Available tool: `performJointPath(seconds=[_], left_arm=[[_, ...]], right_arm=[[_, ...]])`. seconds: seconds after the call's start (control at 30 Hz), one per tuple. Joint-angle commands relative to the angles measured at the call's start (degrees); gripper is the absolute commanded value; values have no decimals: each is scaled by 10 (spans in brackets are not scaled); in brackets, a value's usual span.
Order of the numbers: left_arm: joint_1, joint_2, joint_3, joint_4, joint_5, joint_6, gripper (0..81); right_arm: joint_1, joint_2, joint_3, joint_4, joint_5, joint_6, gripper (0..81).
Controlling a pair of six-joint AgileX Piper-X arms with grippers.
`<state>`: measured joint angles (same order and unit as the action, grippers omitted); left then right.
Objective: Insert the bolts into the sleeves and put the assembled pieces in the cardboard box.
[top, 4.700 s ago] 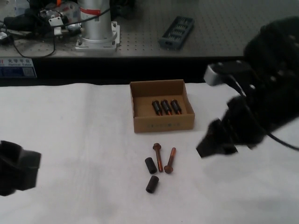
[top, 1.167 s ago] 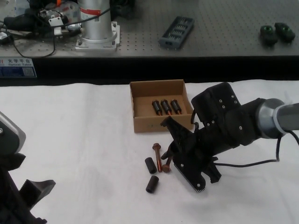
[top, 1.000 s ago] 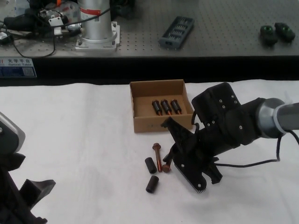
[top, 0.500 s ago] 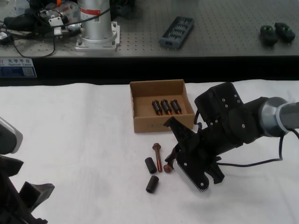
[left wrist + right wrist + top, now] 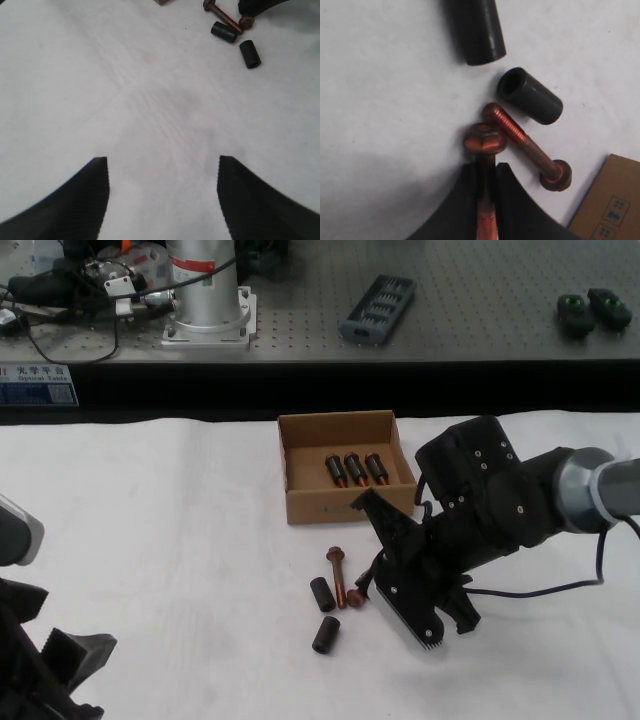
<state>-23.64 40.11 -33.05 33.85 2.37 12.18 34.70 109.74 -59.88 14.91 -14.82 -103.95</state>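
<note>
**Operator:** Right wrist view first: what has my right gripper got?

**Spotter:** Your right gripper (image 5: 486,169) is pinched narrow on the shank of a copper bolt (image 5: 485,141). The bolt's head pokes out past the fingertips and sits against the threaded end of the second bolt (image 5: 527,147), which lies flat on the white cloth (image 5: 385,100).

**Operator:** And the sleeves?

**Spotter:** Two black sleeves are loose on the cloth. In the high view, the first sleeve (image 5: 321,593) lies just at 9 o'clock of the second bolt's threaded end. The other sleeve (image 5: 325,634) is near it at 6 o'clock. Your right arm comes in on this cluster from 3 o'clock.

**Operator:** The box?

**Spotter:** The cardboard box (image 5: 345,502) stands at 12 o'clock of the loose parts, near them but apart. Three assembled pieces (image 5: 356,469) lie side by side in it.

**Operator:** My left side?

**Spotter:** Your left gripper (image 5: 161,160) has its fingers spread wide over bare cloth. It is well apart from the parts, at about 8 o'clock of them in the high view.
</note>
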Motion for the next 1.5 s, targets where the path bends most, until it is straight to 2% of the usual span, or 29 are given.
performJointPath(seconds=[0.0, 0.17, 0.43, 0.7, 0.77, 0.83, 0.93, 1.03, 1.2, 1.33, 1.47], left_arm=[[1, 1, -2, 10, -7, -15, 455], [1, 1, -2, 22, -7, -39, 455], [1, 1, -2, 18, 5, -113, 455], [1, 4, -2, -4, 64, -208, 451], [1, 15, -2, -4, 83, -212, 430], [1, 34, -2, -8, 100, -212, 403], [1, 83, -5, -23, 119, -218, 376], [-10, 147, -21, -41, 119, -248, 375], [-47, 270, -86, -71, 111, -287, 375], [-87, 366, -154, -73, 72, -290, 375], [-109, 453, -224, -62, 64, -285, 375]], right_arm=[[-4, 5, 1, 19, 24, 6, 25], [4, -42, 1, 19, 20, 108, 25], [13, -145, 2, 19, -21, 340, 25], [21, -223, 2, 61, -7, 656, 25], [21, -244, 2, 92, -7, 732, 25], [21, -267, 5, 120, -7, 776, 25], [21, -299, 16, 160, -7, 811, 25], [21, -330, 28, 211, -7, 812, 25], [21, -386, 47, 274, -7, 812, 25], [21, -429, 52, 314, -7, 812, 25], [20, -473, 52, 339, -5, 812, 25]])
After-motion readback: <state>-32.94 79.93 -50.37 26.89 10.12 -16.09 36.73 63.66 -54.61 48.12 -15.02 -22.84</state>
